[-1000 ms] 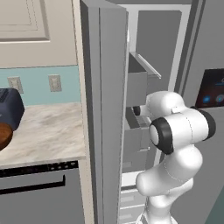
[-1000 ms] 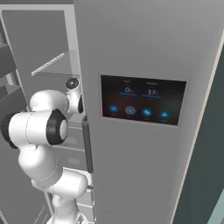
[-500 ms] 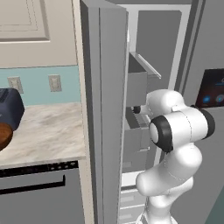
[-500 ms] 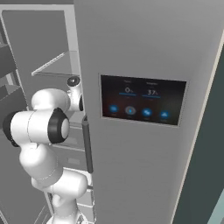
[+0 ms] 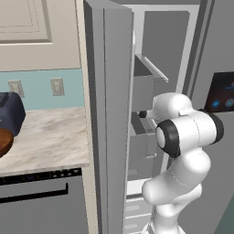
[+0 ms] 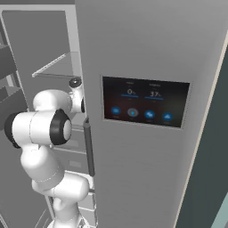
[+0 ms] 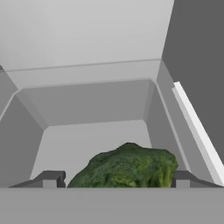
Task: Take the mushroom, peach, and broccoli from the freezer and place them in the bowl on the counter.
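Now the pincer (image 7: pixel 116 180), deep inside the freezer (image 5: pixel 155 105), has begun drawing its still-parted jaws in around the broccoli (image 7: pixel 127 167) sitting between them in a grey bin, so the grab looks under way, not yet gripping.

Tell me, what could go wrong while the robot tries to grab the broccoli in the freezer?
1. The broccoli is bumpy and lies between the end effector fingertips, not yet clamped; it might slip or roll as they close.
2. It lies in a grey bin with close walls, so a fingertip could bump a wall.
3. The freezer door stands between the arm and the bowl, so the swing back to it may be tight.
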